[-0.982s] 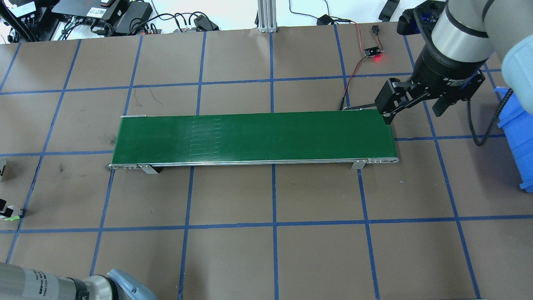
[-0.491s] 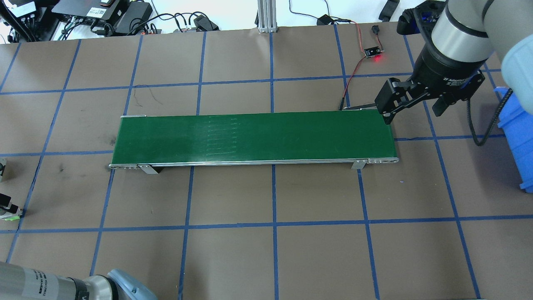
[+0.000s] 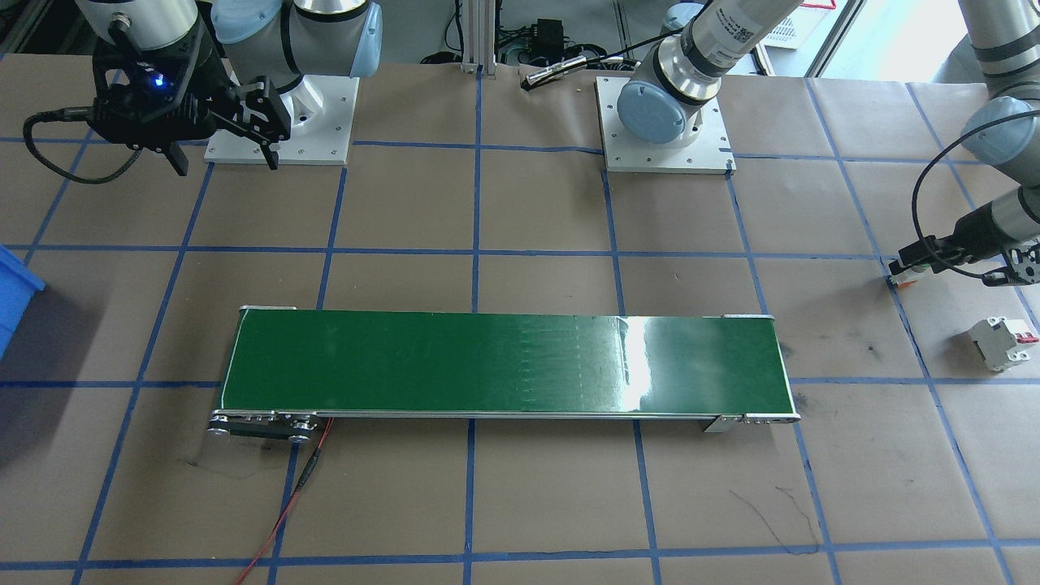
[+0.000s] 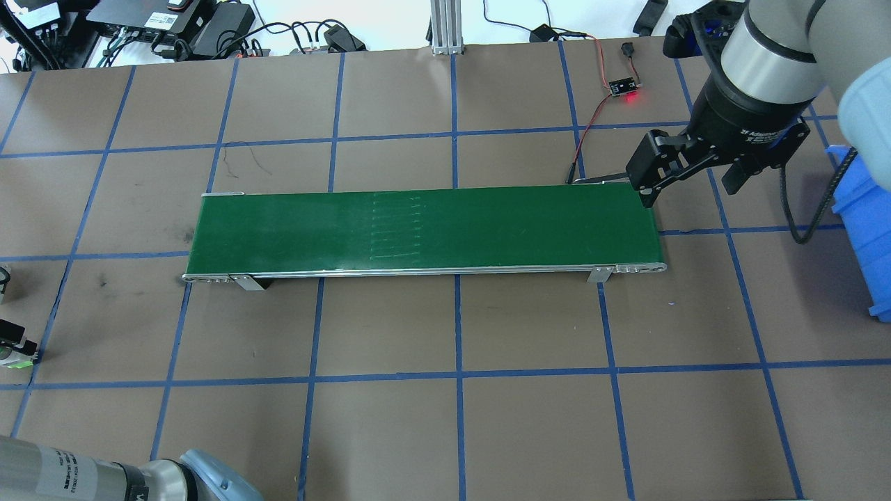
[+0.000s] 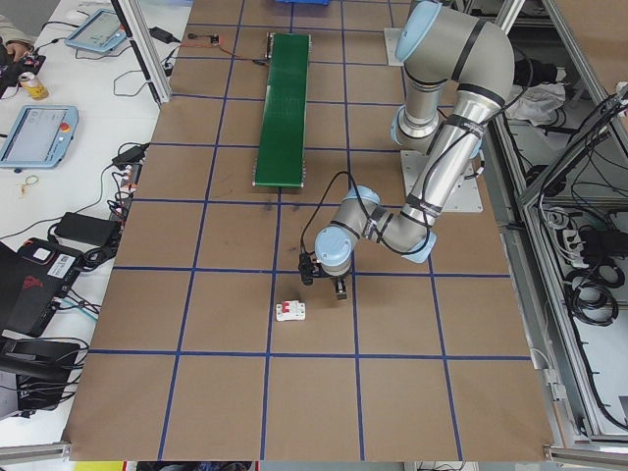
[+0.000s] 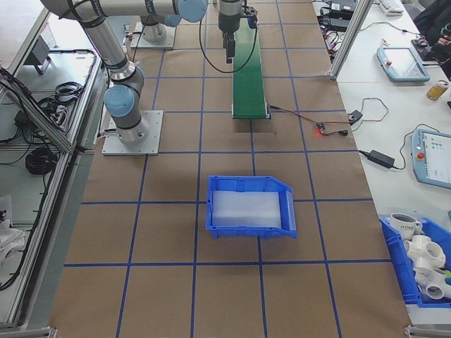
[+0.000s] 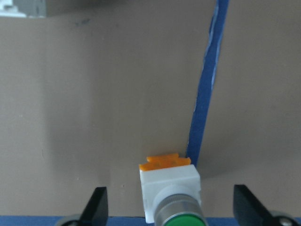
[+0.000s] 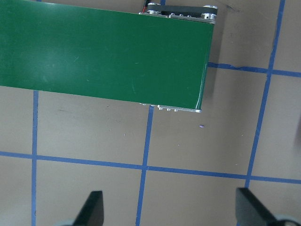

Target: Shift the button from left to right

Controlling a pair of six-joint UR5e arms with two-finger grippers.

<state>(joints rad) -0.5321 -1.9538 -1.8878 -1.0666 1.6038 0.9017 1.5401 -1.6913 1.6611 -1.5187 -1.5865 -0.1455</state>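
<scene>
The button (image 7: 169, 188) stands upright on the brown table at the robot's far left, with its green cap towards the wrist camera and an orange bit at its base. It also shows as the small button (image 3: 904, 279) and the button (image 4: 21, 360) at the view's edge. My left gripper (image 7: 171, 212) is open, low over the table, with one finger on each side of the button and a gap to both. My right gripper (image 4: 689, 195) hangs open and holds nothing, above the right end of the green conveyor belt (image 4: 487, 226).
A white circuit breaker (image 3: 1003, 341) with a red lever lies close beside the button. A blue bin (image 4: 870, 229) stands at the table's right end. A small board with a red light (image 4: 624, 87) and its wires lie behind the belt.
The faint marks on the belt have moved to the right. My left gripper has shifted slightly at the view's left edge. My right arm has not moved.
</scene>
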